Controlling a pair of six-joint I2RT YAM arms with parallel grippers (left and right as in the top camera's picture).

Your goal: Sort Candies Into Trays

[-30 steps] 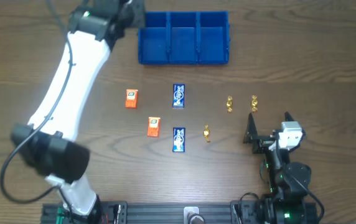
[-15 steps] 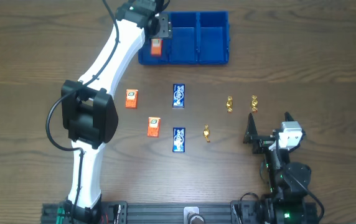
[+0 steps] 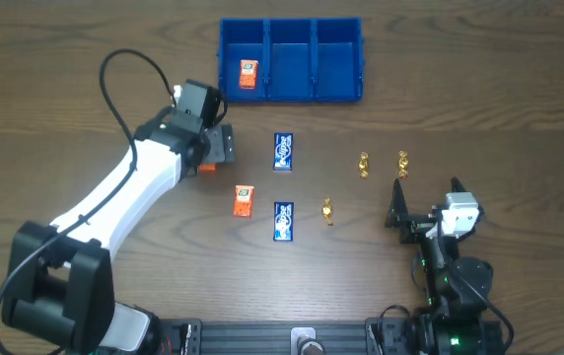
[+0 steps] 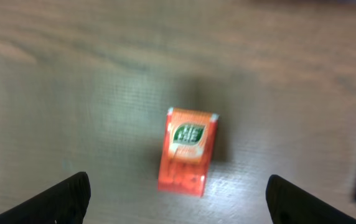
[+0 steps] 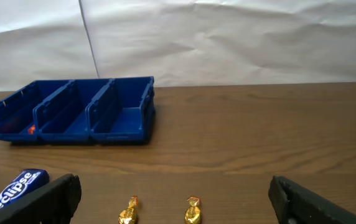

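Left gripper (image 4: 179, 199), fingers apart, hangs over an orange candy box (image 4: 187, 152) near the blue tray (image 3: 292, 97), seemingly set to grasp it.

My wood counter (image 3: 479, 108) carries a blue three-bin tray (image 3: 292, 95) on the far side. Nearer me, on the left, are orange box one (image 4: 187, 151) and orange box two (image 3: 244, 200). In the middle lie the far blue pack (image 3: 283, 152) and the near blue pack (image 3: 283, 221). On the right are two gold candies side by side (image 3: 364, 164) (image 3: 402, 163), and a third gold candy (image 3: 327, 210) lies just beside the near blue pack.

The table (image 3: 499, 108) is seen as matt, grained wood; the tray (image 3: 292, 95) as smooth blue plastic; the small candies (image 3: 364, 164) are wrapped in shiny gold foil.
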